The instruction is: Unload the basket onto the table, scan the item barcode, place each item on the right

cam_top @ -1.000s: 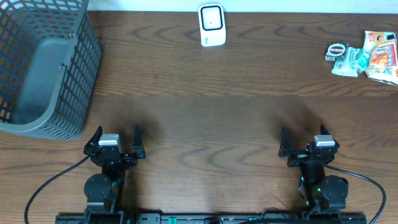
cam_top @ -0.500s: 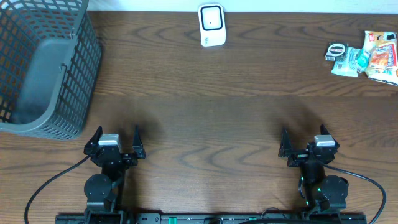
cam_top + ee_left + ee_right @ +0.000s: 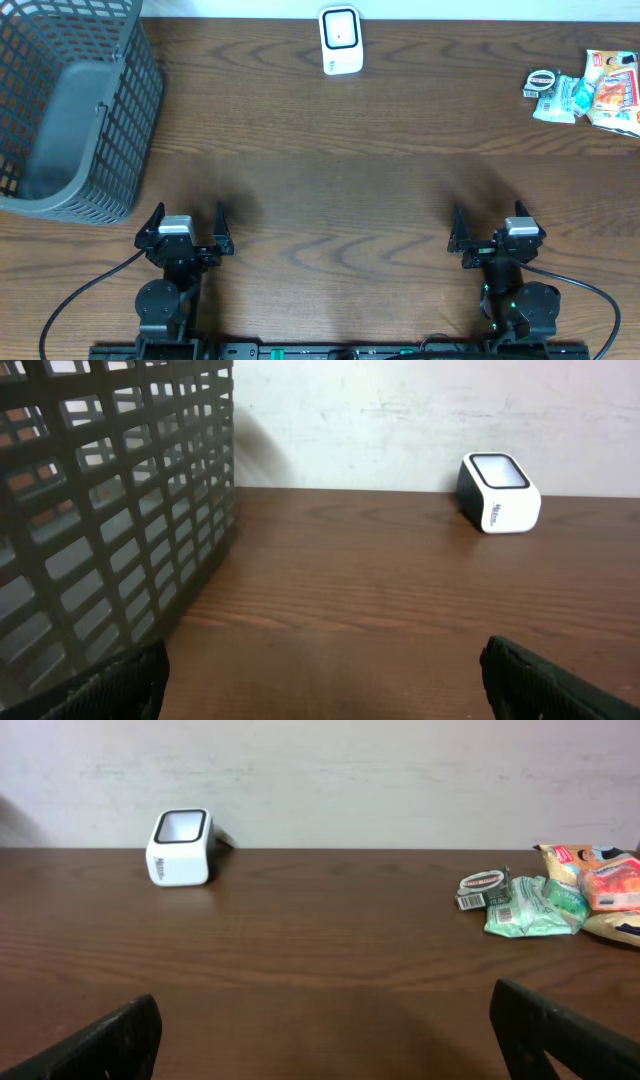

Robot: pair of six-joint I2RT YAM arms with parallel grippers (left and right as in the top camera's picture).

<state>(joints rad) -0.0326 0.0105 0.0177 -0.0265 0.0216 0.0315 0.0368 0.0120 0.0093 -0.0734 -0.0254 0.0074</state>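
Observation:
The white barcode scanner (image 3: 341, 40) stands at the back middle of the table, and it also shows in the left wrist view as the scanner (image 3: 498, 493) and in the right wrist view as the scanner (image 3: 181, 847). A pile of packaged items (image 3: 590, 90) lies at the back right: a small dark-labelled pack (image 3: 483, 888), a green packet (image 3: 535, 906) and orange snack bags (image 3: 605, 880). My left gripper (image 3: 188, 215) and right gripper (image 3: 488, 222) rest near the front edge, far from both. Each is open, with only bare wood between its fingers (image 3: 110, 685) (image 3: 570, 1030).
A tall grey mesh basket (image 3: 70, 110) fills the back left corner, and its wall (image 3: 110, 510) looms close on the left in the left wrist view. A pale wall runs behind the table. Black cables trail from both arm bases at the front.

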